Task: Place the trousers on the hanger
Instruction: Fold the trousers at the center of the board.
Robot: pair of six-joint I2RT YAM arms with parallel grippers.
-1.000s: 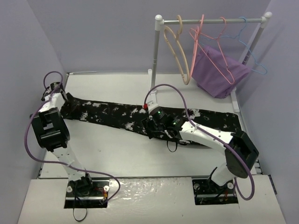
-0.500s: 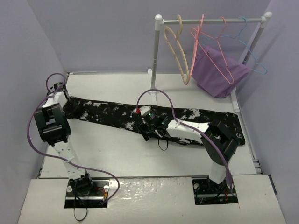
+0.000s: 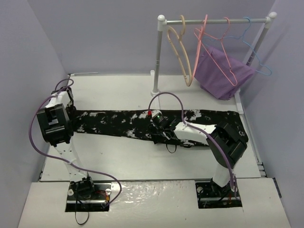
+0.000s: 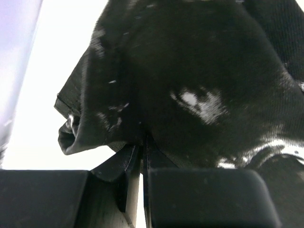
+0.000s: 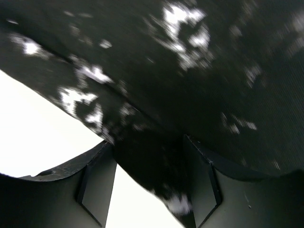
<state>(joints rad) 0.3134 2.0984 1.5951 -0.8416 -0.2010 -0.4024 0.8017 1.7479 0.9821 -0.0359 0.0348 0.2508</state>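
Observation:
The trousers (image 3: 118, 122), black with white blotches, lie stretched across the table from left to right. My left gripper (image 3: 72, 115) is at their left end; in the left wrist view it (image 4: 144, 140) is shut on a pinched edge of the trousers (image 4: 190, 71). My right gripper (image 3: 159, 131) is low over the trousers' middle. In the right wrist view it (image 5: 146, 142) stands open astride a fold of the trousers (image 5: 199, 61), with bare table showing beside the left finger. The beige hanger (image 3: 189, 80) hangs on the rack at the back.
The white rack (image 3: 156, 57) stands at the back right. It carries a thick beige hanger (image 3: 198, 47), thin pink and blue wire hangers (image 3: 251, 45) and a purple cloth (image 3: 221, 73). Lilac walls close in both sides.
My left gripper has shut on the trousers' left end. The trousers now lie straighter across the table. My right gripper's jaws have narrowed around the fold.

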